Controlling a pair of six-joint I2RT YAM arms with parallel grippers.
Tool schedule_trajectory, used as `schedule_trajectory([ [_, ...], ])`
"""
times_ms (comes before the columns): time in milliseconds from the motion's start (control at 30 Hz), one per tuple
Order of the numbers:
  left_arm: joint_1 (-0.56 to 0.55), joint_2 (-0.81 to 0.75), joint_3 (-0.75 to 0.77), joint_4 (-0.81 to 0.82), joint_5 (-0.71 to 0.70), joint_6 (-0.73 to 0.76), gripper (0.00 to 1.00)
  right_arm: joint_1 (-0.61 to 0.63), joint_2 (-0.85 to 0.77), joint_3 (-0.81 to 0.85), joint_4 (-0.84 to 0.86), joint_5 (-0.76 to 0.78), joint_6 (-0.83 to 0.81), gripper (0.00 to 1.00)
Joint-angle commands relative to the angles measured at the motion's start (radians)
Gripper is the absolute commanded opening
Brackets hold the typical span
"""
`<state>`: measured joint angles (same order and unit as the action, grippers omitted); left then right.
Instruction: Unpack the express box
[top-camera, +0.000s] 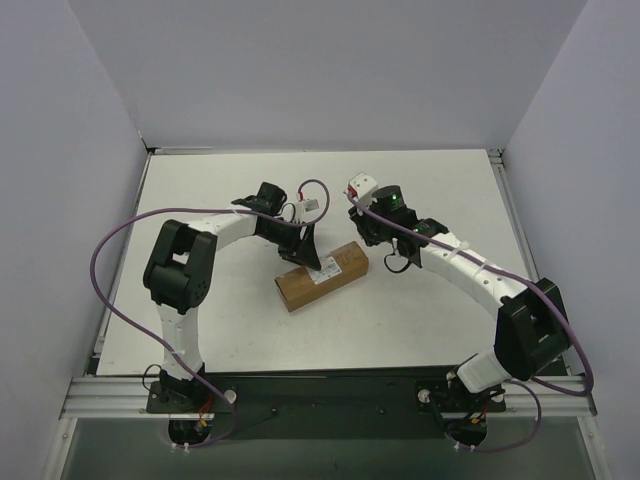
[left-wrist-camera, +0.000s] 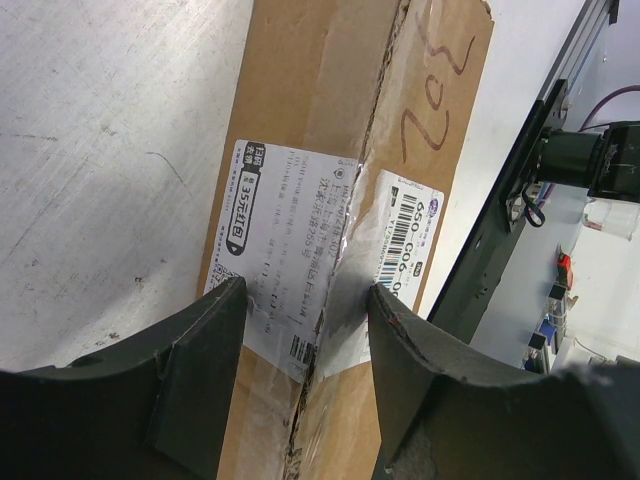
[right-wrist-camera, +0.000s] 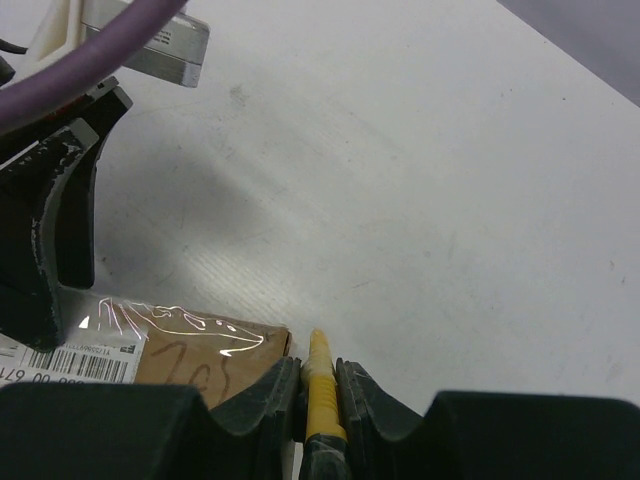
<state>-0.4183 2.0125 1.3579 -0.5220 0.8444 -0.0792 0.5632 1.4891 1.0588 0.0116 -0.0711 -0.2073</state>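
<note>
Found the express box (top-camera: 322, 272) flat and unopened, plain brown card under wrinkled glossy tape (right-wrist-camera: 180, 325) and a white label (left-wrist-camera: 270, 230). Noted a ragged line along its top seam, possibly a partial slit. Saw the left gripper (left-wrist-camera: 308, 300) parted wide astride its label and the right gripper (right-wrist-camera: 318, 395) pinched on a yellow utility knife (right-wrist-camera: 320, 365) just beside its scribbled end. Left opening and emptying undone.

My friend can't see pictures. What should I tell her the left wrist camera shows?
The left gripper, its two dark fingers open, is poised over a long brown express box on a pale table. The box's white label and shiny tape are split by a ragged line along the middle seam.
</note>
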Motion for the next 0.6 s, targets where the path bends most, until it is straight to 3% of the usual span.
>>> schedule_trajectory([
  [0, -0.008, 0.025, -0.023, -0.019, -0.1, 0.025, 0.59, -0.003, 0.0, 0.049, 0.001, -0.044, 0.006, 0.0],
  [567, -0.01, 0.04, -0.013, -0.022, -0.096, 0.022, 0.58, -0.003, 0.03, 0.061, -0.007, -0.076, 0.008, 0.0],
])
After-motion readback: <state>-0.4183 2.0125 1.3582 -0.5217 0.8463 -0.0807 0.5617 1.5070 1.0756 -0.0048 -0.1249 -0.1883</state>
